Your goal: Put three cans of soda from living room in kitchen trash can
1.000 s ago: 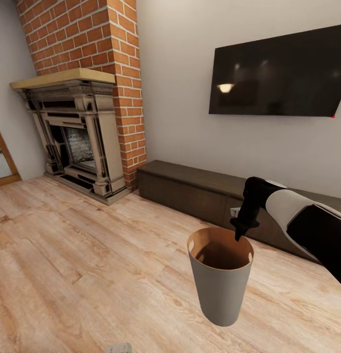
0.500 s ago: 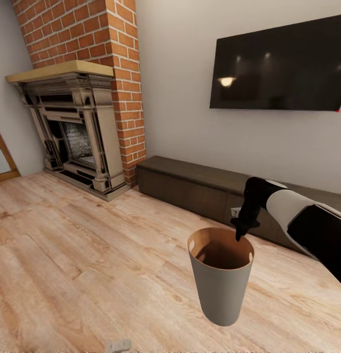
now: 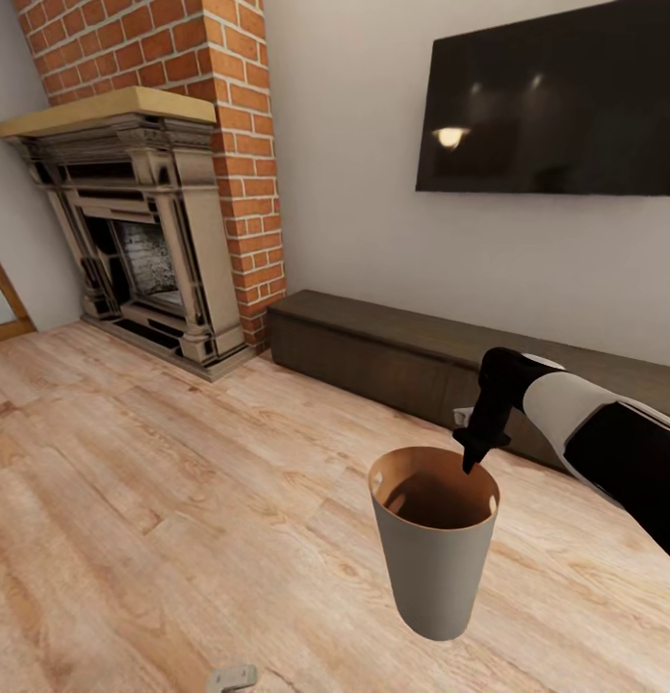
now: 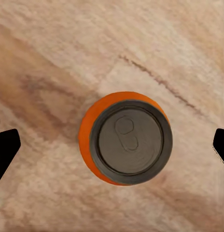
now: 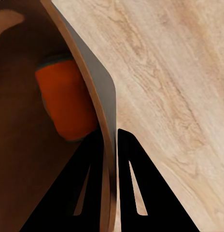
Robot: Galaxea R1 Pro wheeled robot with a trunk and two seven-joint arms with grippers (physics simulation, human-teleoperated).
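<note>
The right gripper (image 3: 473, 460) is clamped on the rim of the tash can (image 3: 434, 568), one finger inside the wall and one outside, and it holds the bin up off the light wood floor (image 3: 133, 500) in front of the robot. In the right wrist view the two dark fingers (image 5: 136, 188) pinch the thin bin wall between them, and an orange can of soda (image 5: 66, 101) lies inside the glossy brown interior, close against that wall. In the left wrist view the left gripper (image 4: 112, 145) hangs straight above a second orange can (image 4: 125, 137) that stands upright on the floor, its grey top with the pull tab facing the camera; the fingertips (image 4: 6, 145) sit wide apart at either side of the can, well clear of it. Ahead in the living room stand the red-brick fireplace (image 3: 142, 221), a low dark cabinet (image 3: 393, 356) along the wall and the wall TV (image 3: 556, 106) above it.
</note>
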